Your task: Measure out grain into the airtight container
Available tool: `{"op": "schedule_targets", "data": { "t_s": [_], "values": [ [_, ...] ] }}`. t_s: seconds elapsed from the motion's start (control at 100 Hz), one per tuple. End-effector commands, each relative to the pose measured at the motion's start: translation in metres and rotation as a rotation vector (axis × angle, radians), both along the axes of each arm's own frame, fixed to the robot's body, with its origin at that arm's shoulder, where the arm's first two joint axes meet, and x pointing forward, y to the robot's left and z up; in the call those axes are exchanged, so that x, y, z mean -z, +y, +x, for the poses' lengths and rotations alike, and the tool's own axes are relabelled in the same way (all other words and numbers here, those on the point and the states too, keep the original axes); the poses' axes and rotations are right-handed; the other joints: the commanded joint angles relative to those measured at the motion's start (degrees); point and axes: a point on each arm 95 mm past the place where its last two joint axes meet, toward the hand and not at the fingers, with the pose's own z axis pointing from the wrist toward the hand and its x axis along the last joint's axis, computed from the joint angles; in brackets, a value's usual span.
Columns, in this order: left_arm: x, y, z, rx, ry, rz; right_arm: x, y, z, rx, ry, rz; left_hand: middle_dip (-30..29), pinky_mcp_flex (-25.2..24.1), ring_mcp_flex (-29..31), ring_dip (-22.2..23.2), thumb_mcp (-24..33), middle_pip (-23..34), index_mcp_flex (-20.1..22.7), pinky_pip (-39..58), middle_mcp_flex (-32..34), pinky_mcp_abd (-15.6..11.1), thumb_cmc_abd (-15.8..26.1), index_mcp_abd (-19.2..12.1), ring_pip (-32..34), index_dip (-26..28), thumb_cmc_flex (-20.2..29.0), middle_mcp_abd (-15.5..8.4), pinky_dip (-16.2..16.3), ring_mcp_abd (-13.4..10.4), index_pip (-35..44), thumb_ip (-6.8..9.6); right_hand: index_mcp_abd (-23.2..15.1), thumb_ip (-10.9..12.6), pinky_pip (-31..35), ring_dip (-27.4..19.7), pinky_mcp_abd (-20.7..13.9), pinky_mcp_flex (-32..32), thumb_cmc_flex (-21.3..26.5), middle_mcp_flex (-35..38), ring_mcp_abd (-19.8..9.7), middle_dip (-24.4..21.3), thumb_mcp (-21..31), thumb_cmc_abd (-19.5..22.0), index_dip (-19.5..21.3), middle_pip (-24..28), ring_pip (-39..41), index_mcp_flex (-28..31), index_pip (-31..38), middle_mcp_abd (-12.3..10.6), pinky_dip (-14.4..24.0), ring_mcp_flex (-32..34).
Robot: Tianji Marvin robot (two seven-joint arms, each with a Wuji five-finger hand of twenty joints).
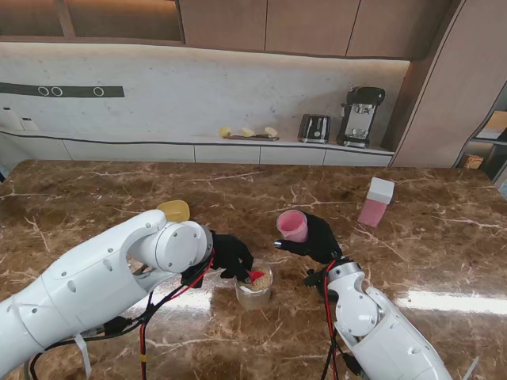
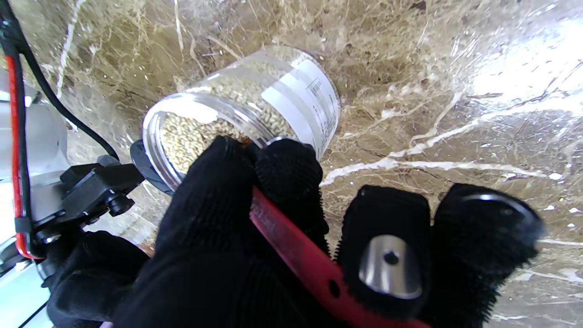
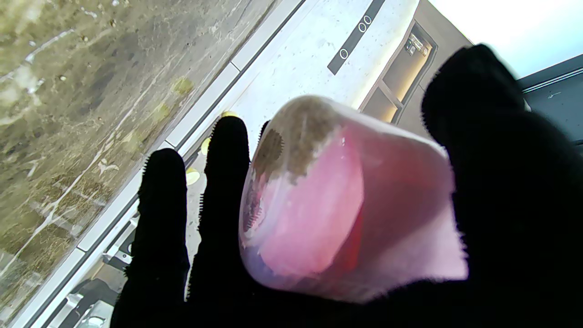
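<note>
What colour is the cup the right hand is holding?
Pink, translucent; the cup in the right hand shows best in the right wrist view.

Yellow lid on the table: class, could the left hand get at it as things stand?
Probably not yet. The left hand is shut on the red scoop at the grain jar. The yellow lid lies farther away beyond the forearm, so it must first put the scoop down.

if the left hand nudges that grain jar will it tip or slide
The jar looks more than half full of grain, so probably bottom-heavy: it should slide rather than tip. Its smooth clear wall likely slips on the polished marble. Open mouth: a hard knock could spill.
</note>
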Motion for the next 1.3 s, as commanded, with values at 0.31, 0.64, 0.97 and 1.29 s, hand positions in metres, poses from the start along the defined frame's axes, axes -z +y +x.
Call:
{"op": "schedule_targets", "data": {
  "t_s": [0.31, 0.64, 0.97, 1.29],
  "values": [
    [0.0, 0.007, 0.001, -0.027, 0.023, -0.019, 0.005, 0.003, -0.002, -0.007, 0.023, -0.003, 0.39, 0.5, 2.95, 0.35, 2.22, 2.27, -0.03, 5.31, 1.83, 1.19, 1.12, -4.55, 6.59, 2.03, 2.24, -1.86, 0.78, -1.32, -0.15, 1.44, -8.09, -1.39, -1.19, 0.21, -0.07, -0.81, 4.25, -0.59, -0.46, 0.21, 10.93, 11.63, 0.64, -0.09, 0.37, 4.9, 3.45, -0.82, 0.12, 0.52],
    [0.002, 0.011, 0.001, -0.07, 0.086, -0.062, 0.005, 0.003, -0.002, -0.008, 0.024, -0.004, 0.5, 0.06, 2.95, 0.47, 1.97, 2.25, 0.09, 5.23, 1.75, 1.14, 1.15, -4.54, 6.48, 2.38, 2.34, -1.87, 1.07, -1.18, -0.5, 1.52, -8.04, -1.4, -1.19, 0.21, -0.05, -0.8, 4.31, -0.59, -0.46, 0.2, 10.91, 11.66, 0.65, -0.1, 0.39, 4.99, 3.5, -0.73, 0.14, 0.54],
    [0.004, 0.019, 0.001, -0.108, 0.103, -0.087, 0.006, 0.003, -0.002, -0.011, 0.027, -0.006, 0.64, 0.07, 2.95, 0.58, 1.75, 2.27, 0.11, 5.26, 1.63, 1.18, 1.24, -4.72, 6.39, 2.62, 2.4, -1.91, 1.32, -1.07, -0.7, 1.55, -8.09, -1.4, -1.2, 0.2, -0.05, -0.8, 4.27, -0.58, -0.49, 0.2, 10.91, 11.63, 0.65, -0.09, 0.38, 5.01, 3.51, -0.73, 0.15, 0.52],
    [0.004, 0.029, 0.0, -0.163, 0.118, -0.156, 0.007, 0.004, -0.002, -0.012, 0.03, -0.008, 0.79, -0.23, 2.92, 0.7, 1.52, 2.36, 0.02, 5.22, 1.54, 1.33, 1.38, -4.58, 6.21, 2.77, 2.59, -1.63, 1.54, -0.52, -0.83, 1.57, -8.08, -1.39, -1.18, 0.19, -0.02, -0.77, 4.32, -0.6, -0.49, 0.2, 10.93, 11.65, 0.63, -0.1, 0.36, 4.99, 3.48, -0.76, 0.17, 0.53]
  ]
}}
